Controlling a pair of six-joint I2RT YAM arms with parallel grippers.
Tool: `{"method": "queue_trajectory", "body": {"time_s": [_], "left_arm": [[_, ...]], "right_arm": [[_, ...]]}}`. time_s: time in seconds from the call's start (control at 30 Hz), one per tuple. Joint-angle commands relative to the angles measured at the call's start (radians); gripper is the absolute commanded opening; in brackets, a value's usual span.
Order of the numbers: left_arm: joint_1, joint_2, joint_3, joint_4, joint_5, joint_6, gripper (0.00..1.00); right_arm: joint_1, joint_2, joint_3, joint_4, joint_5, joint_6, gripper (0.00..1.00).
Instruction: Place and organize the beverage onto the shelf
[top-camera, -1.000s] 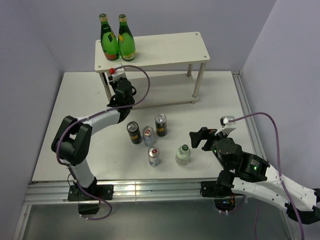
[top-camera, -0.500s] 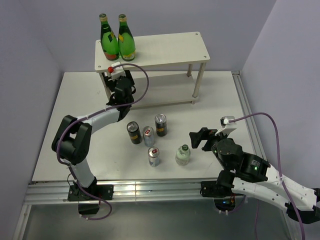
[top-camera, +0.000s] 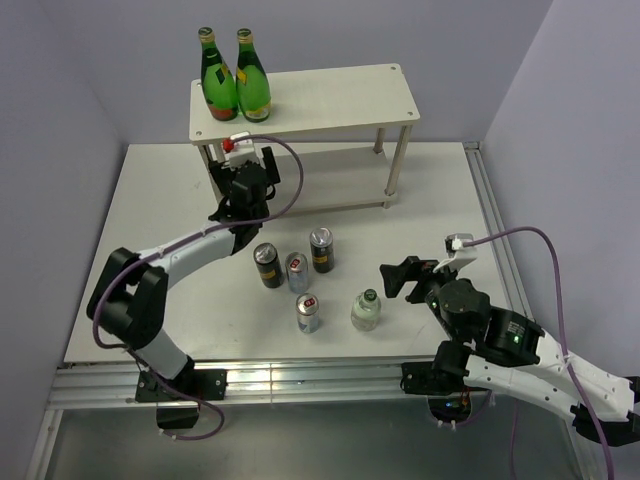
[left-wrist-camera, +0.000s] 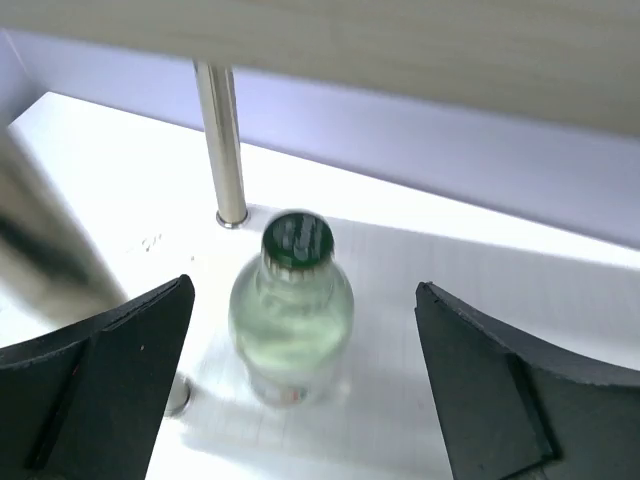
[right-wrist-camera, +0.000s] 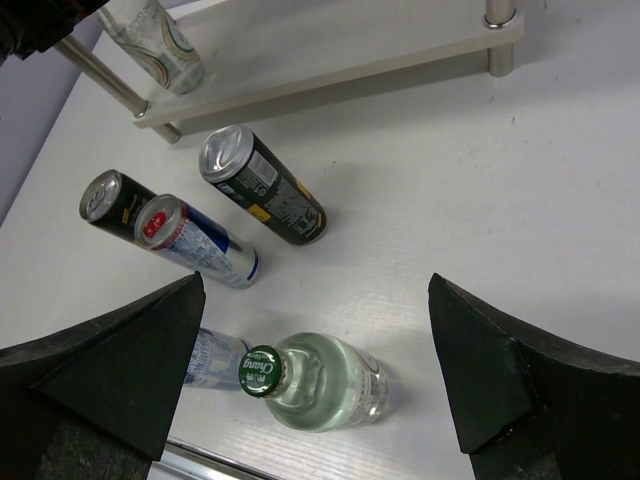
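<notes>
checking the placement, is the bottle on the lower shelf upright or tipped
Upright: the clear bottle stands on the shelf, lower board, green cap on top.

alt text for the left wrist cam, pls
A squat clear bottle with a green cap stands upright on the shelf's lower board, centred between the fingers of the open left gripper, which do not touch it. A round shelf leg rises behind it to the upper board overhead.
</notes>
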Motion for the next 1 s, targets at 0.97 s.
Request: {"method": "queue_trajectory", "body": {"time_s": [0.97], "left_arm": [[-0.806,-0.470,-0.357,-0.141,0.547,-0.109,0.95]], "right_arm": [[0.025,-0.040,-0.005,-0.004,0.059,0.030,1.00]]}}
